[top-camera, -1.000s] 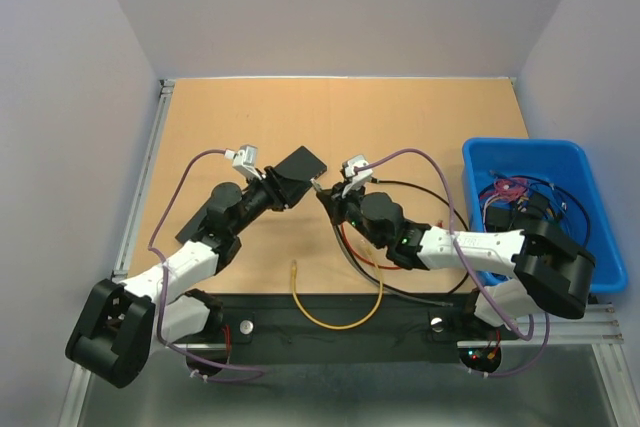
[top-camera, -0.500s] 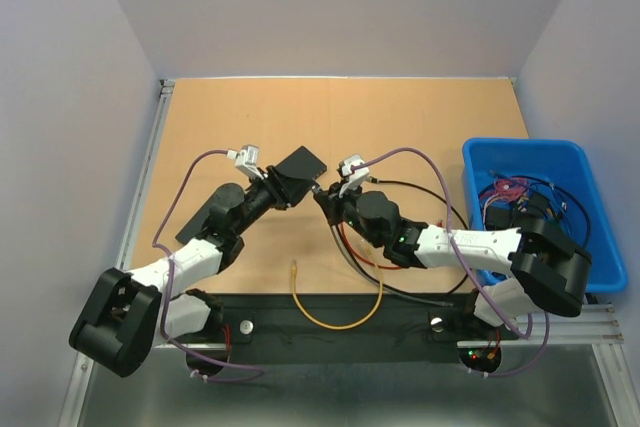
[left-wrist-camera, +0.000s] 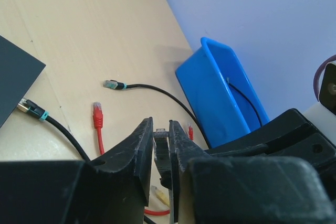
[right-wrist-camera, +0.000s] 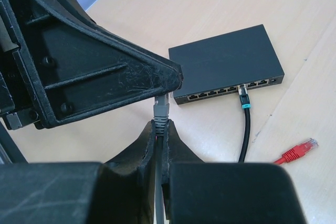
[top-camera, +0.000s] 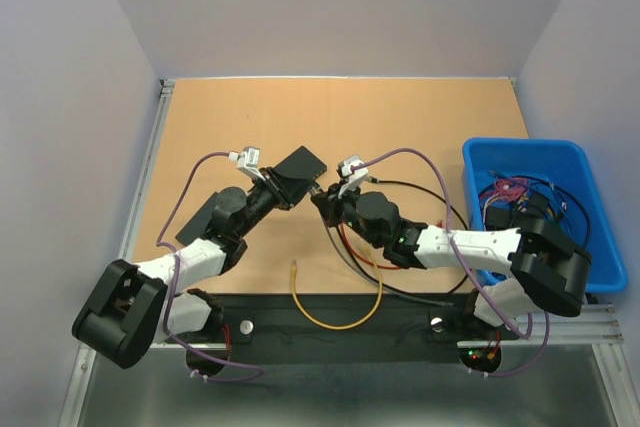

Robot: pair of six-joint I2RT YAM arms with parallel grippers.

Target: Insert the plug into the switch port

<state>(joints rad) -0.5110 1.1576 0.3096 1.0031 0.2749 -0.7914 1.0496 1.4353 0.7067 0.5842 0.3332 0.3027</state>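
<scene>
1. Flat on the tabletop [top-camera: 420,117], near its middle: the black switch [right-wrist-camera: 226,61], long axis running across the right wrist view, port row along the near long face.
2. Nearer to that port row of the two: the right hand [right-wrist-camera: 160,132], clamped narrow on the grey plug [right-wrist-camera: 160,109], with the switch ahead and to the right of the fingertips and apart from them.
3. Crowding in from the opposite side: the left hand [left-wrist-camera: 160,137], jaws nearly together with a small grey piece between them. It is gripping that piece.
4. Pointing straight forward out of the right fingers: the plug's long axis, roughly square to the port face but offset to the left of it. Probably needs a shift rightward, then forward, before any push.
5. Already seated in one port toward the right end: a black cable [right-wrist-camera: 244,124] with a teal boot. Best aimed at the free ports to its left.
</scene>
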